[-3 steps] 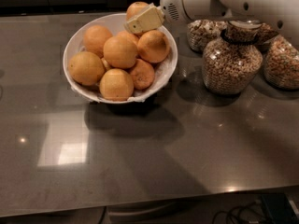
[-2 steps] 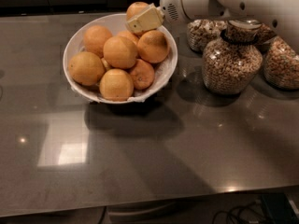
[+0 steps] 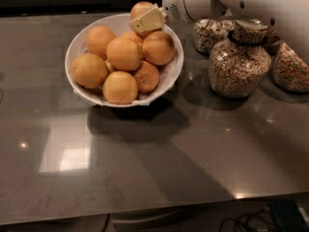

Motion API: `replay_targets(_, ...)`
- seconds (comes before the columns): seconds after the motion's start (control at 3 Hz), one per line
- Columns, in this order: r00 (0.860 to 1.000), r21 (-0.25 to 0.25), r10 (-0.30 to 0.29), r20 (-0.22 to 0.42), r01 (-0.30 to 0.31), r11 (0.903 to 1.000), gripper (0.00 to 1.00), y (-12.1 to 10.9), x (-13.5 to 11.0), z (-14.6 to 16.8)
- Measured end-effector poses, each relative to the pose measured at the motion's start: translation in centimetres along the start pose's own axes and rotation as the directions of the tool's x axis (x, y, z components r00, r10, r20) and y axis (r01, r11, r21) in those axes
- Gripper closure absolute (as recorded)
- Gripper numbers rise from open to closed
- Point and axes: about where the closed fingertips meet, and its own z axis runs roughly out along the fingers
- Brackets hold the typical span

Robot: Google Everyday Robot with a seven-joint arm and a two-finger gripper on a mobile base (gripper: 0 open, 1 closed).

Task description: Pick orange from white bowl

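The white bowl (image 3: 170, 74) stands at the back left of the grey counter and holds several yellow-orange oranges. My gripper (image 3: 147, 19) reaches in from the upper right on a white arm (image 3: 231, 1) and sits over the bowl's far rim. Its cream tip lies across the front of the rearmost orange (image 3: 139, 7), which sits highest in the pile. The part of the gripper behind that orange is hidden. Other oranges (image 3: 123, 53) fill the middle and front of the bowl, and a smaller, darker one (image 3: 147, 76) lies low on the right side.
Glass jars of cereal stand to the right of the bowl: a round one (image 3: 239, 64) closest, another (image 3: 207, 33) behind it, and a third (image 3: 289, 69) at the right edge. The arm passes above them. The counter's front edge (image 3: 154, 209) runs along the bottom.
Almost nothing has changed. The gripper sits a touch further left than a second ago.
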Motion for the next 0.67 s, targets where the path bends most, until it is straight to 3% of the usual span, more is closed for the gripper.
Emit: replay_targets(0.67,1.000,-0.032,0.022,-0.005,-0.022,0.9992,0.24,-0.31,0.78,1.59)
